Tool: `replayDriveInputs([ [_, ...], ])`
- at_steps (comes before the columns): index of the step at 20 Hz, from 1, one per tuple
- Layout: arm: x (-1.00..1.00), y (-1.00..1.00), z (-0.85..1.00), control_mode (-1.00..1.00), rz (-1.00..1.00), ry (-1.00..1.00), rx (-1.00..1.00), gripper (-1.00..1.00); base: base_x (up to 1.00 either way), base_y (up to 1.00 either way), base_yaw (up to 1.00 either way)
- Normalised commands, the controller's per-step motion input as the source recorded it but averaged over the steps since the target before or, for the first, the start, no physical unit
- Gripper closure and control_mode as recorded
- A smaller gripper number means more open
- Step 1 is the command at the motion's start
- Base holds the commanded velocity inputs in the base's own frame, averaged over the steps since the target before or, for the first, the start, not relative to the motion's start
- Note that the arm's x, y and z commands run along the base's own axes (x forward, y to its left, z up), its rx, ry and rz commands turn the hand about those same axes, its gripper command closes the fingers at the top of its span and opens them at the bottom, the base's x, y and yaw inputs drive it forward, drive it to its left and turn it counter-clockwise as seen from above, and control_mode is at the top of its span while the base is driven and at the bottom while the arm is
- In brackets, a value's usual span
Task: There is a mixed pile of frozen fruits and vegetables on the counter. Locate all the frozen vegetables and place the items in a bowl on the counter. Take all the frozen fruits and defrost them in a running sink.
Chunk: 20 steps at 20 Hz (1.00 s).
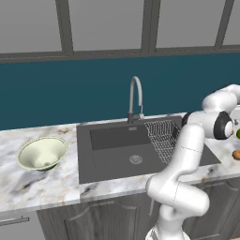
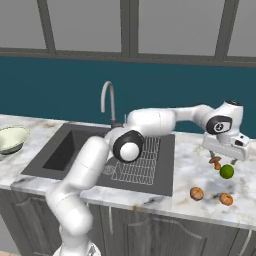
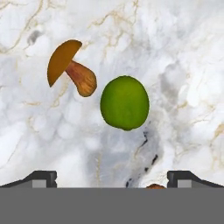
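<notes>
Hovering open fingers (image 3: 112,177), green ball (image 3: 124,103) between

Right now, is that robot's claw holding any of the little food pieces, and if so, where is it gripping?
Nothing is held. The gripper hangs open above the green ball and the mushroom, touching neither.

I see a teal backsplash wall (image 1: 56,93) behind, grey-framed window panes (image 2: 85,25) above it, and dark cabinet doors (image 1: 108,220) below.

Kitchen: sink (image 1: 117,154), faucet (image 1: 135,99), marble counter (image 1: 37,183).
</notes>
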Motion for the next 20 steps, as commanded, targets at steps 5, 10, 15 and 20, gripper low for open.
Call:
replayDriveInputs([
  [5,0.11,-0.14,-0.19,-1.00,-0.03,0.05,0.02,-1.00,0.00,0.00,0.00],
  [10,0.16,-0.11,-0.22,-1.00,-0.03,0.03,0.04,-1.00,0.00,0.00,0.00],
  [15,0.16,-0.13,-0.18,-1.00,-0.02,0.05,0.04,-1.00,0.00,0.00,0.00],
  [20,0.21,-0.19,-0.15,-1.00,-0.04,0.04,0.05,-1.00,0.00,0.00,0.00],
])
